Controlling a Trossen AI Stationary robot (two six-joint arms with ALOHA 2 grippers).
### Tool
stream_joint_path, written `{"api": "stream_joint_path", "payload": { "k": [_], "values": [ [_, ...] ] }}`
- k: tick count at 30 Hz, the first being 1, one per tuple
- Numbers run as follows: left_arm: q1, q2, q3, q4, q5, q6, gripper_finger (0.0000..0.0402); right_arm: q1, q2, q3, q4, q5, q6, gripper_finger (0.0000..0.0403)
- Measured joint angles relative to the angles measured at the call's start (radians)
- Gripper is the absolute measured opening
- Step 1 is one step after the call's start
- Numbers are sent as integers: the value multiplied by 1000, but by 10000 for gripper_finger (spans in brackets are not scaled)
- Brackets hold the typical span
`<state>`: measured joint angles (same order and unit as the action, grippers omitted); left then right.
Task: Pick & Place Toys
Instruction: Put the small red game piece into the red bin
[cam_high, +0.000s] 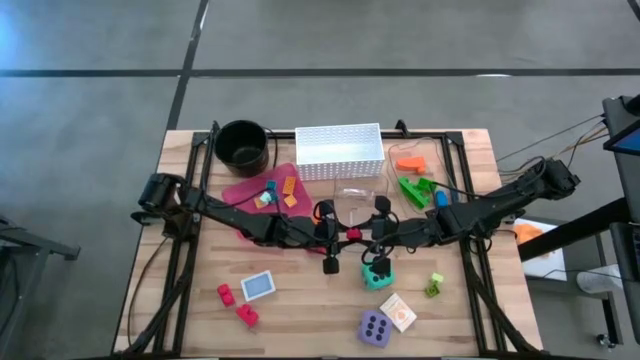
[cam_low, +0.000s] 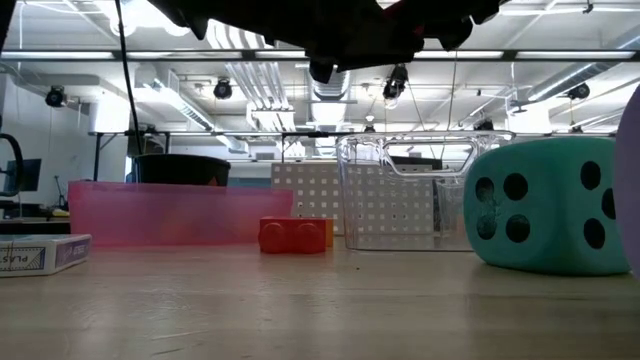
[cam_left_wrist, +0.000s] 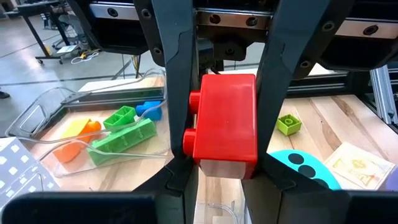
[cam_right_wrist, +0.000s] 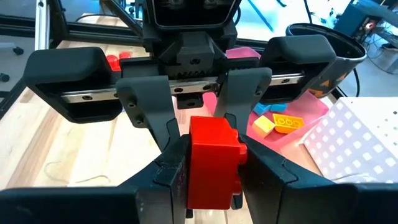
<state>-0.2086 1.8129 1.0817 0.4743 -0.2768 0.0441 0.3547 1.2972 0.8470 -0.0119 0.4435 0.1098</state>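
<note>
A red brick (cam_high: 352, 234) hangs above the middle of the table, and both grippers are shut on it. My left gripper (cam_high: 338, 233) comes at it from the table's left and my right gripper (cam_high: 368, 233) from the right, tips facing each other. The left wrist view shows the brick (cam_left_wrist: 225, 124) filling the gap between the fingers, and so does the right wrist view (cam_right_wrist: 212, 158). Loose toys lie on the table: a teal die (cam_high: 377, 275), a purple die (cam_high: 375, 327), three red bricks (cam_high: 236, 305), a green brick (cam_high: 434, 285) and cards (cam_high: 258, 286). My left gripper pinches the red brick's near lower sides (cam_left_wrist: 204, 158) between its two fingers. The fingers lie about level and come from the table's left. The brick is lifted clear of the table, its studs (cam_left_wrist: 193, 118) pointing sideways. My right gripper pinches the same brick's opposite end by its two sides (cam_right_wrist: 194, 171) between its two fingers. They come from the table's right, slanting slightly down. The brick hangs clear of the table between the two grippers.
A pink tray (cam_high: 250, 192) with small bricks, a black pot (cam_high: 242, 143) and a white perforated basket (cam_high: 340, 150) stand at the back. A clear container (cam_high: 360, 195) sits behind the grippers. Green and orange bricks (cam_high: 415, 180) lie at the back right.
</note>
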Motion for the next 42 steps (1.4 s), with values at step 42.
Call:
{"api": "stream_joint_path", "payload": {
  "k": [42],
  "values": [
    [2,-33,-1,-61,-30,-29,101,-4,-2,161,-346,-29,124,121]
  ]
}}
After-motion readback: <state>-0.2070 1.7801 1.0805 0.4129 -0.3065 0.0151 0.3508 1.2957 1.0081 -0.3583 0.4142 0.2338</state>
